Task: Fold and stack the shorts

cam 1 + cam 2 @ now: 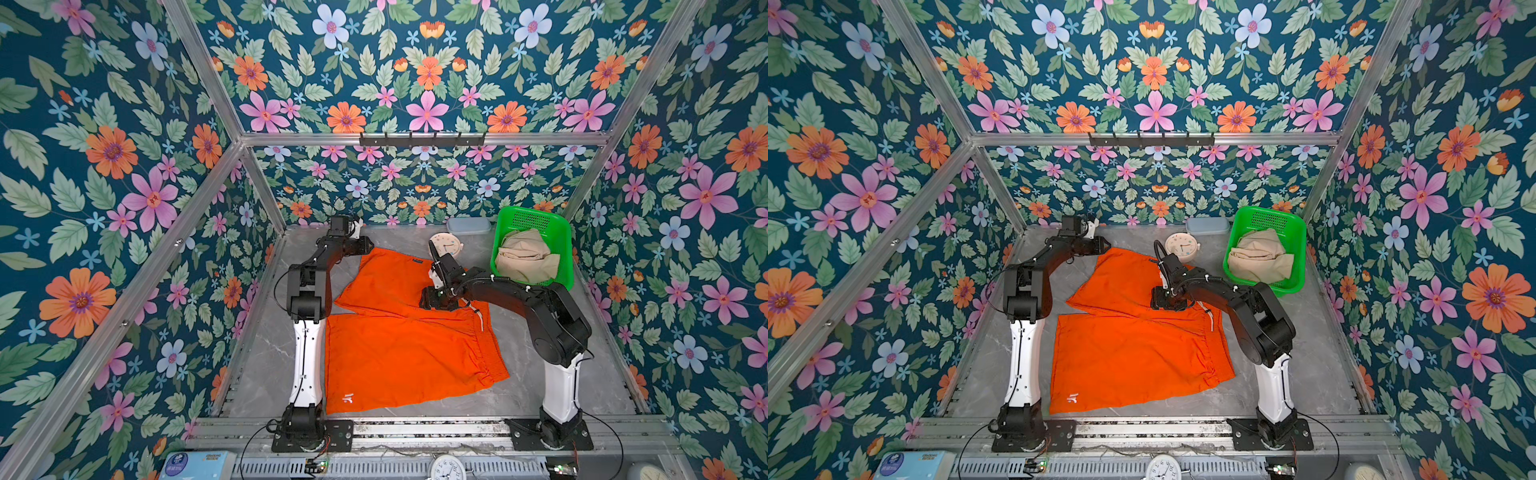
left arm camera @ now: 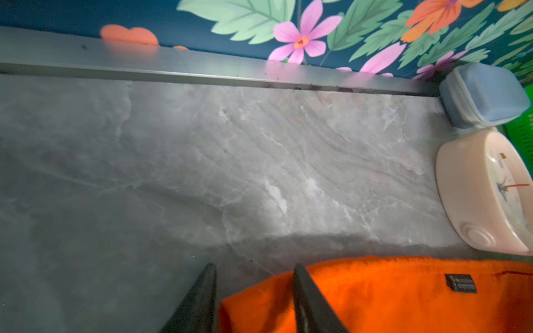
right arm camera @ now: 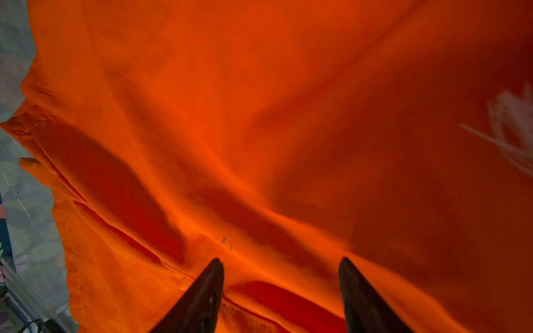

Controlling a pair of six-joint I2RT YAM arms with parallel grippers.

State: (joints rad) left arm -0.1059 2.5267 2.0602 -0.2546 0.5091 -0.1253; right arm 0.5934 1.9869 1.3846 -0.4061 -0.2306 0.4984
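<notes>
Progress: early. We see orange shorts point(image 1: 399, 357) spread, unfolded; beige shorts point(image 1: 525, 257) in basket point(image 1: 534, 218). Left gripper point(image 2: 255, 266) narrow astride far hem; right gripper point(image 3: 280, 259) wide, empty.

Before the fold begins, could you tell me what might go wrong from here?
The left end effector straddles only the far hem corner of the orange shorts, so a grip could slip. The clock sits beside that hem; lifting may nudge it. The white drawstring near the right end effector might snag.

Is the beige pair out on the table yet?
No, the beige shorts lie bunched inside the green basket; only the orange shorts are spread on the table.
</notes>
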